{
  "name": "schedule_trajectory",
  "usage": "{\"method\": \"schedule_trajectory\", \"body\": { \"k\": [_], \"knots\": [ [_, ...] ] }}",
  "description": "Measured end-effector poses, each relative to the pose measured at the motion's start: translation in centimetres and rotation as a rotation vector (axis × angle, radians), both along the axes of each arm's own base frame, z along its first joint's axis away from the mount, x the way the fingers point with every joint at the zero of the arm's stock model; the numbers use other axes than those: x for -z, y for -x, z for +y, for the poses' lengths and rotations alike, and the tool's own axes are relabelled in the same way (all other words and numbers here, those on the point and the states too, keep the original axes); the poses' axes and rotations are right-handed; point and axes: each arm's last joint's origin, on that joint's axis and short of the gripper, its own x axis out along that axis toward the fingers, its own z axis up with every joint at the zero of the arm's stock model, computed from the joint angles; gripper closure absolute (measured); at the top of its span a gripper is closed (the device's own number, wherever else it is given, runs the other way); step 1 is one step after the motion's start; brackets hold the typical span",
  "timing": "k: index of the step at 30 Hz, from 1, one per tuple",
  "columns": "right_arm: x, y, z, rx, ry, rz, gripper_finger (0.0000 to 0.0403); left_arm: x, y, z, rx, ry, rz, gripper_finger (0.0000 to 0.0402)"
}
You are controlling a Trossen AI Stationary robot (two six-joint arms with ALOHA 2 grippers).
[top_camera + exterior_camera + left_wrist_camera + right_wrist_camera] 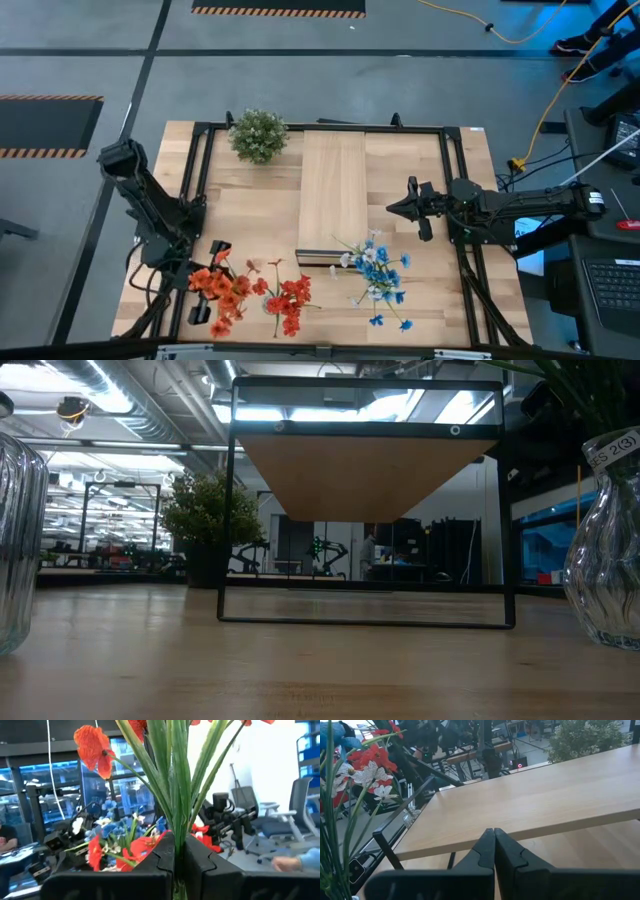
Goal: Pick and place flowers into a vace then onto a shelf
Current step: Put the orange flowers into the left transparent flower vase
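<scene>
A spray of red-orange flowers (216, 288) is near the table's front left, with my left gripper (175, 851) shut on its green stems. In the high view my left gripper (198, 264) shows just left of the blooms. A second red-orange bunch (288, 300) and a blue and white bunch (376, 272) stand in glass vases (605, 575) near the front edge. The pale wood shelf (332, 195) lies along the table's middle. My right gripper (395, 208) is shut and holds nothing; it hangs level just right of the shelf. My left gripper pinches a bundle of several green stems (176, 822) between its two fingers. The stems rise past the fingertips and fan out to the red-orange blooms (95, 747). The fingers hide the stems' lower ends, and whether they touch the table does not show.
A round bushy green-white plant (258, 135) stands at the far edge, left of the shelf. A black metal frame (200, 180) runs round the tabletop. A second glass vase (12, 545) shows at the left of the low view. Bare wood lies to the shelf's right.
</scene>
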Motion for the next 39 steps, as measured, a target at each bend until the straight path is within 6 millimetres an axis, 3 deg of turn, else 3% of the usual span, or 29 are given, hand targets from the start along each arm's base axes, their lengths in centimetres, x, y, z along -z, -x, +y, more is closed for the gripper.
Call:
{"method": "schedule_trajectory", "body": {
  "k": [9,20,31,39],
  "knots": [
    [0.0,0.0,0.0,-0.001,0.0,0.0,0.0402,1.4,-1.2,-1.2,0.145,0.038,-0.127,0.0394],
    [0.0,0.0,0.0,-0.001,0.0,0.003,0.0402,3.0,-3.7,-3.8,0.081,-0.02,-0.107,0.0395],
    [0.0,0.0,0.0,-0.002,0.0,0.004,0.0402,4.1,-5.3,-3.8,0.078,0.017,-0.071,0.0395],
    [0.0,0.0,0.0,-0.002,0.0,0.004,0.0402,4.3,-5.4,-3.8,0.09,0.039,-0.059,0.0394]
  ]
}}
